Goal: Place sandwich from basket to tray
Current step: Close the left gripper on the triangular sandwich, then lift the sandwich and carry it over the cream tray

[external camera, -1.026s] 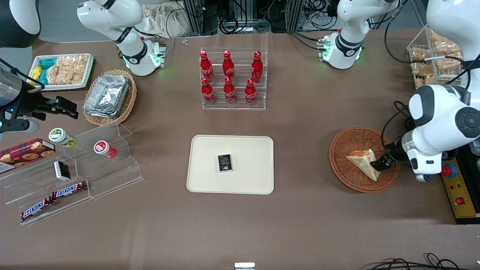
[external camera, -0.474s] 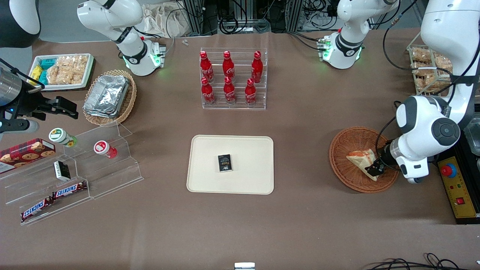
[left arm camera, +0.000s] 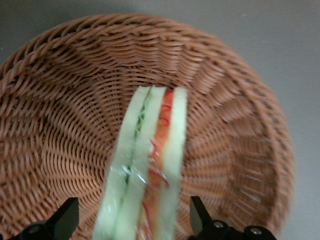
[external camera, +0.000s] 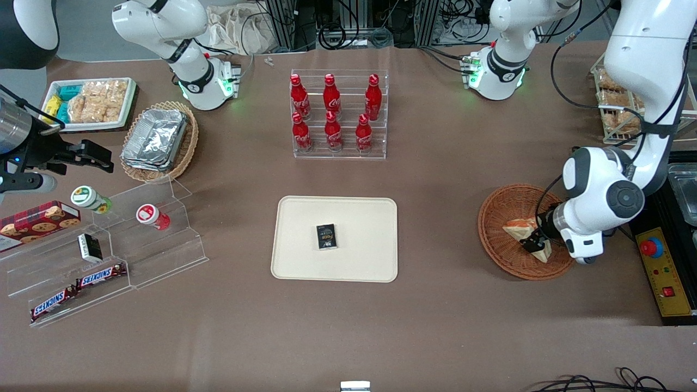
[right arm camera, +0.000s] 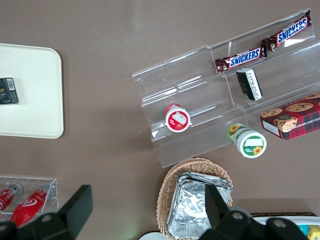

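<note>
Your gripper (left arm camera: 134,220) is coming down above the basket (left arm camera: 60,115), spread wide, with one finger on each side of the sandwich (left arm camera: 145,175) and neither pad visibly touching the wrap. The sandwich stands on edge between the fingers, filling edge toward the wrist camera. In the front view the gripper (external camera: 535,243) sits over the wedge's end toward the working arm, so the sandwich (external camera: 518,229) is not yet lifted out of the basket (external camera: 498,218).

Risks, as judgement:
- The clear wrap is slick and the bread soft. Close too lightly and the wedge may slide out on the lift; close too hard and the layers crush.
- The grasp looks off toward one end, though the front view is too small to be sure. An off-centre hold may let the wedge swing or pivot.
- The tray (external camera: 294,261) already carries a small dark packet (external camera: 326,237). Set down clear of it, or the sandwich lands tilted.

Legible writing: "SNICKERS" on the bars (right arm camera: 239,59) in the acrylic stand (right arm camera: 200,90). The red bottles (external camera: 331,111) carry a white script logo I cannot read. The packet's label is unreadable.
</note>
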Action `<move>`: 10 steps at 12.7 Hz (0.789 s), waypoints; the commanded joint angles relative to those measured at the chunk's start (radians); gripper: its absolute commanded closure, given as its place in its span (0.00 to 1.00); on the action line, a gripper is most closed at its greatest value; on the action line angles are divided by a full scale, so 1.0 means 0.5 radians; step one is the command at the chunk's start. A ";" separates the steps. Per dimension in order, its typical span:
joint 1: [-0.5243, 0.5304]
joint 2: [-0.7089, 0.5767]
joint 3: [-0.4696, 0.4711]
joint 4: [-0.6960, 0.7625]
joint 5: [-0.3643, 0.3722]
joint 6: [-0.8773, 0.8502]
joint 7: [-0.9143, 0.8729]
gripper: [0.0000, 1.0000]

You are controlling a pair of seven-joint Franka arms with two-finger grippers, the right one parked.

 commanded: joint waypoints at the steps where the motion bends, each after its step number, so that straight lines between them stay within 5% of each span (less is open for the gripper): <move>1: -0.004 0.071 -0.001 0.000 0.089 0.071 -0.050 0.01; 2: -0.004 0.086 -0.001 0.043 0.098 0.071 -0.111 0.20; 4: -0.034 0.092 -0.004 0.104 0.102 0.071 -0.283 0.88; 5: -0.059 0.126 -0.001 0.126 0.117 0.068 -0.305 1.00; 10: -0.123 0.105 -0.019 0.322 0.396 -0.112 -0.363 1.00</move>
